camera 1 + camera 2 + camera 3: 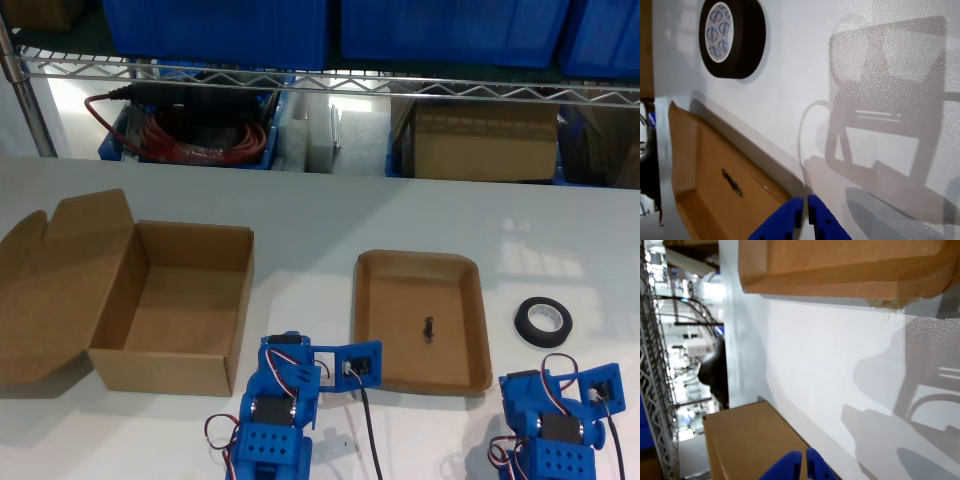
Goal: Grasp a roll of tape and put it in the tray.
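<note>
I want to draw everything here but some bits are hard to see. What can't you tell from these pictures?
- The small dark mark in the tray: too small in the exterior view, too blurry in the first wrist view to say what it is.
- The print on the roll of tape's core: too blurred to read.
- The big cardboard box: its near wall hides part of the floor.
- Both arms: cut off by the exterior view's bottom edge.

Both arms folded low, parked on the table (320,215) edge nearest the exterior camera. First gripper (804,216) low over bare table, blue jaw tips pressed together, nothing between. Second gripper (804,466) same: tips closed, empty, just above table surface. Neither touching anything.
</note>
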You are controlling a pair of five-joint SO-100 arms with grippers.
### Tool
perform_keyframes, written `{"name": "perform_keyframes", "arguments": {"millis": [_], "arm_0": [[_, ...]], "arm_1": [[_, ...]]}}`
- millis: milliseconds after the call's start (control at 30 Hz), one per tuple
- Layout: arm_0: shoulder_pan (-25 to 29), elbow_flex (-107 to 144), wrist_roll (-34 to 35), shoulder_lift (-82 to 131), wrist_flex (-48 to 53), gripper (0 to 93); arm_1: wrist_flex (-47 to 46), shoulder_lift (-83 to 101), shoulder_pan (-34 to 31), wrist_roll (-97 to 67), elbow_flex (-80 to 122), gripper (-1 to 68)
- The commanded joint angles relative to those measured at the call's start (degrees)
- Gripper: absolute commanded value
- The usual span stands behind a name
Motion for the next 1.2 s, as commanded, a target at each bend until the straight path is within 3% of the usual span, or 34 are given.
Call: {"name": "perform_keyframes", "arguments": {"millis": [0, 533, 567, 633, 667, 733, 900, 1167], "arm_0": [[-0.4, 1.8, 0.2, 0.6, -0.7, 0.2], [-0.4, 1.8, 0.2, 0.6, -0.7, 0.2], [-0.4, 1.8, 0.2, 0.6, -0.7, 0.2], [-0.4, 1.8, 0.2, 0.6, -0.7, 0.2], [-0.4, 1.8, 0.2, 0.6, -0.7, 0.2], [-0.4, 1.8, 0.2, 0.6, -0.7, 0.2], [-0.4, 1.8, 0.2, 0.6, -0.7, 0.2], [-0.4, 1.8, 0.2, 0.6, -0.7, 0.2]], "arm_1": [[-0.1, 0.4, -0.4, 0.0, -0.4, 0.1], [-0.1, 0.4, -0.4, 0.1, -0.4, 0.1], [-0.1, 0.4, -0.4, 0.1, -0.4, 2.6], [-0.6, 0.4, -0.2, 1.6, -0.4, 24.7], [-1.6, 0.4, 0.3, 1.8, -0.2, 32.1], [-3.9, -0.8, 2.7, 2.7, -1.0, 32.7], [-9.9, -30.5, 7.1, 5.3, -18.0, 31.7], [-8.7, -74.4, 10.9, 12.6, -54.2, 30.9]]}}
